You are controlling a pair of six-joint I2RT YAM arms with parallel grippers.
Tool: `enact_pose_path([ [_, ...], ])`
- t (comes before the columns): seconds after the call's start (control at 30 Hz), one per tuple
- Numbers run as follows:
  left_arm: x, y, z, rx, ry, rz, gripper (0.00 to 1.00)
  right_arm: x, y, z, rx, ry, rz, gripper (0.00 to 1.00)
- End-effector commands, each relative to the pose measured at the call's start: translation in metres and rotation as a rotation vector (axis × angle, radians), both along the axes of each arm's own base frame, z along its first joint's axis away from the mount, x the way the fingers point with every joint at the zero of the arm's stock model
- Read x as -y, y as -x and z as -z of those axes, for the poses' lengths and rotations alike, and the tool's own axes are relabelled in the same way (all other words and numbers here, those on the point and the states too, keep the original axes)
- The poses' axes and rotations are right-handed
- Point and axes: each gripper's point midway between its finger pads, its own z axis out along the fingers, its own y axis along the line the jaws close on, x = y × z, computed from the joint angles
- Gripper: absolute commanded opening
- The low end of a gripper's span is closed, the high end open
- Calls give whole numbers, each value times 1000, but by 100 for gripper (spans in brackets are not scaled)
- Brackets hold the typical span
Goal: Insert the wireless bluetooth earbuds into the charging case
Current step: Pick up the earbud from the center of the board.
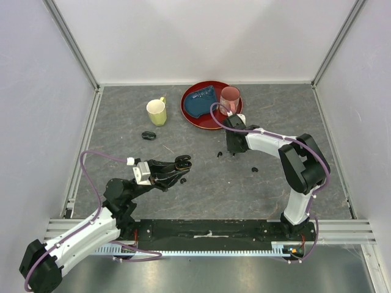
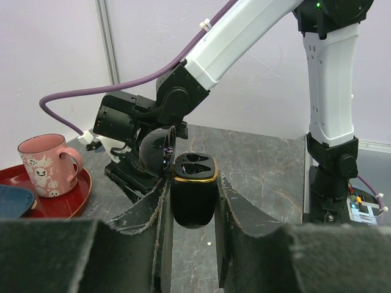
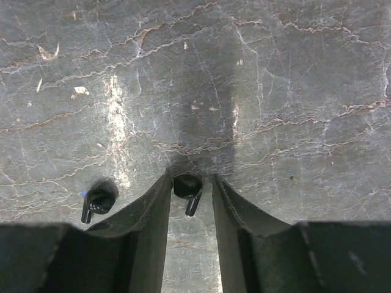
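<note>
Item: tiny glossy black comma-shaped earbud (image 3: 186, 185) | we log it between fingers of right gripper (image 3: 190, 178), stem along the gap toward wrist | fingers slightly parted, nothing pinched, we judge | left gripper (image 2: 192, 183) clamps open black gold-rimmed charging case (image 2: 194, 204)

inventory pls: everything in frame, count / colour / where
earbuds: 3 visible, black, on the table; one between the right fingers, one just beside them, one nearer the right arm's base
charging case: 1, black with gold rim, lid open, held off the table
second case: 1, black, closed, on the table near the yellow mug
yellow mug: 1, pale yellow, left of the plate
plate: 1, red, far centre
pink mug: 1, pink, on the plate
blue item: 1, dark blue, on the plate; type unclear
table: 1, grey marbled
left fingers: dark, clamped on the charging case
right fingers: dark, straddling one earbud
</note>
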Motion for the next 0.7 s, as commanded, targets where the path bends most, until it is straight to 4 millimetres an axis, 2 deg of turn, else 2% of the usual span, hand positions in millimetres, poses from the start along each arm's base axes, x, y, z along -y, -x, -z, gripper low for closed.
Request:
enact_pose_path([
  [0.0, -3, -1, -15, 63, 30, -25, 2, 1, 12, 14, -58, -3, 5, 42],
  [0.53, -4, -1, -14, 60, 27, -29, 2, 2, 18, 25, -95, -20, 113, 35],
  [0.67, -4, -1, -14, 59, 26, -29, 2, 1, 18, 24, -98, -23, 110, 31],
])
